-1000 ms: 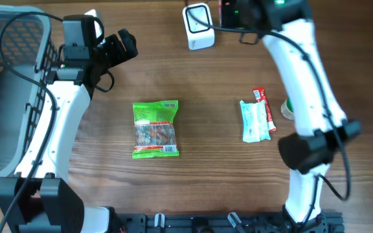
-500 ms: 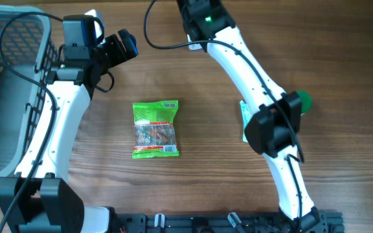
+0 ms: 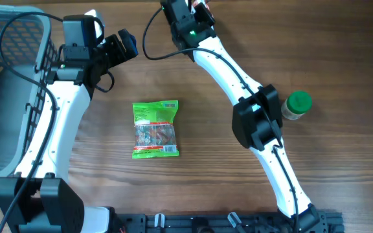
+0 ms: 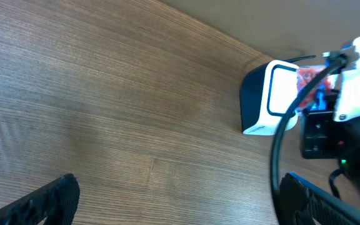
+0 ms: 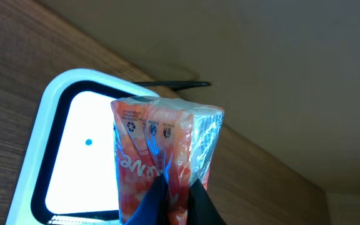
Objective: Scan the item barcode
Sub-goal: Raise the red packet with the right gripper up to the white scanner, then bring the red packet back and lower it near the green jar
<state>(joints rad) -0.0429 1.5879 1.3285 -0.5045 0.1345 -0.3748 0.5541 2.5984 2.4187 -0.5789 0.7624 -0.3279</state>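
Overhead: the right gripper (image 3: pixel 196 8) is stretching to the top centre, its load too small to make out; a green bag (image 3: pixel 155 129) is lying mid-frame. Left wrist: the left gripper (image 4: pixel 177 194) is gaping wide above the table (image 4: pixel 105 94), with the scanner (image 4: pixel 269 99) at right. Right wrist: the jaws are pinching a red packet (image 5: pixel 167 150), holding it in front of the scanner's lit window.

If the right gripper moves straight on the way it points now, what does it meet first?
Probably the scanner, with the held packet touching its lit window first; depth is unclear.
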